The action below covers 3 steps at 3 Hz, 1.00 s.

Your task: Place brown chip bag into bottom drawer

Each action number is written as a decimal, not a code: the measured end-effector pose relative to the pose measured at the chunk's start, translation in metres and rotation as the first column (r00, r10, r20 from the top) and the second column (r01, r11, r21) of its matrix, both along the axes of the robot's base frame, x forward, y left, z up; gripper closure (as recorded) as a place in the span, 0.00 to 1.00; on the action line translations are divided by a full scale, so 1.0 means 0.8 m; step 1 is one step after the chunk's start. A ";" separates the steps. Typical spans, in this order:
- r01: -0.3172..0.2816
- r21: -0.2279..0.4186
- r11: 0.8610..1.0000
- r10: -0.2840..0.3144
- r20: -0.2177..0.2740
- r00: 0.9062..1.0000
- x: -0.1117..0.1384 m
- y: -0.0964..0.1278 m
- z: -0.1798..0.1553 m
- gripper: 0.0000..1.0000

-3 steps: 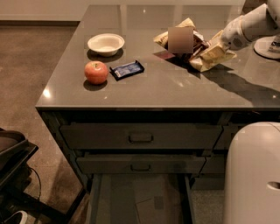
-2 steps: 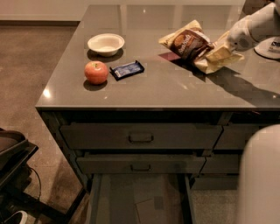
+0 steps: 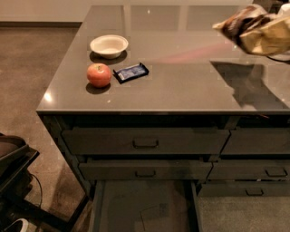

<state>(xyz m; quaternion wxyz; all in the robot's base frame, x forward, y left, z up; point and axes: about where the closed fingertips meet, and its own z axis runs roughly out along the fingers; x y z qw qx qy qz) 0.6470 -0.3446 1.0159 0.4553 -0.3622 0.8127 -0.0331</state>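
The brown chip bag (image 3: 256, 29) hangs in the air above the right rear of the grey counter (image 3: 181, 90), crinkled, with a dark brown middle and cream-yellow edges. Its shadow falls on the counter below it. My gripper (image 3: 284, 10) is at the top right edge of the camera view, mostly cut off and behind the bag, shut on the bag's right end. The bottom drawer (image 3: 97, 206) is pulled open below the counter front. Its smooth grey floor carries a small tan square patch (image 3: 161, 210).
A red apple (image 3: 99, 74), a white bowl (image 3: 108, 46) and a small blue snack-bar wrapper (image 3: 130, 72) sit on the counter's left part. Closed drawer fronts with loop handles (image 3: 145, 143) lie above the open drawer. A dark object (image 3: 13, 167) stands at lower left on the floor.
The chip bag has been lifted off the counter and carried up and to the right with the gripper. The view of the counter is unchanged.
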 end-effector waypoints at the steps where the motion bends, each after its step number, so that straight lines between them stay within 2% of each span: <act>1: 0.044 0.090 0.995 -0.054 0.116 0.992 -0.068 0.026 0.057 1.00; 2: 0.053 0.142 0.988 -0.072 0.131 0.989 -0.080 0.035 0.040 1.00; 3: 0.049 0.193 0.980 -0.064 0.072 0.995 -0.088 0.047 0.017 1.00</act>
